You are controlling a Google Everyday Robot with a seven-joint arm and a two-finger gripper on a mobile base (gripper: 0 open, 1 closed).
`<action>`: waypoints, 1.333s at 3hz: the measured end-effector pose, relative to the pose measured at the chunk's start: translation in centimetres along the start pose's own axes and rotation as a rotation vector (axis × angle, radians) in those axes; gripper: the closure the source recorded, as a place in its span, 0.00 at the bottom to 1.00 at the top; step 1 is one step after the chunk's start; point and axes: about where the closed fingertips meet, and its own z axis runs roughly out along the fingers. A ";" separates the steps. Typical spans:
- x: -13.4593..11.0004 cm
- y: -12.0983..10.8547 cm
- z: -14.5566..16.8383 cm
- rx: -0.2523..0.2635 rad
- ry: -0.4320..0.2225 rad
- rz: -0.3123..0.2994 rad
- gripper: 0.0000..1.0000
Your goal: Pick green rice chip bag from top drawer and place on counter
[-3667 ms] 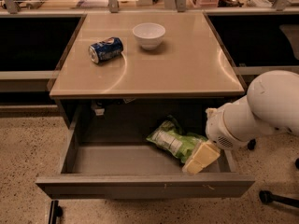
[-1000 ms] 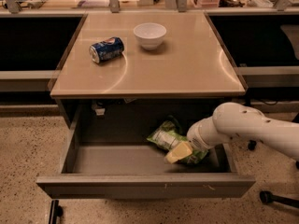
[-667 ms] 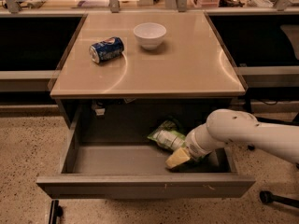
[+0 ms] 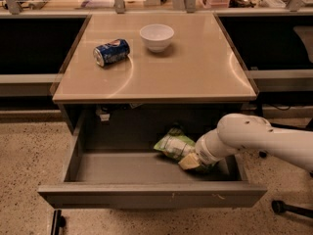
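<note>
**Task status.** The top drawer (image 4: 146, 196) is pulled fully open below the worktop (image 4: 200, 67). The green rice chip bag (image 4: 170, 145) lies inside the drawer, in the right rear part of its floor, and has not yet been lifted. The tool (image 4: 189, 161) is down inside the drawer at the right end of the bag, overlapping it from this view. The white arm (image 4: 264, 138) reaches in from the right, over the drawer's side wall.

**Tool state.** The tool is partly open and closing; whether it has hold of the bag cannot be told. Its pale tip sits against the bag's right edge; contact is likely but not confirmed.

**Remaining steps (judgement).** The approach appears complete. Securing the bag, lifting it clear of the drawer walls and setting it on the worktop remain to be done.

**Task object.** The bag is light green with a white label panel. It is crumpled and lies flat, angled with its left end toward the drawer's back wall.

**Worktop contents.** A blue soda can (image 4: 111, 52) lies on its side at the left rear. A white bowl (image 4: 156, 36) stands upright just beside it.
</note>
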 end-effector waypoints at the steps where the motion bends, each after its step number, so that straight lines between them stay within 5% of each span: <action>1: 0.0 0.0 0.0 0.000 0.000 0.000 0.89; 2: -0.2 0.0 -0.4 0.000 0.000 0.000 1.00; 3: -0.6 0.3 -3.6 0.023 -0.066 -0.015 1.00; 4: -1.3 1.1 -9.8 0.050 -0.157 -0.041 1.00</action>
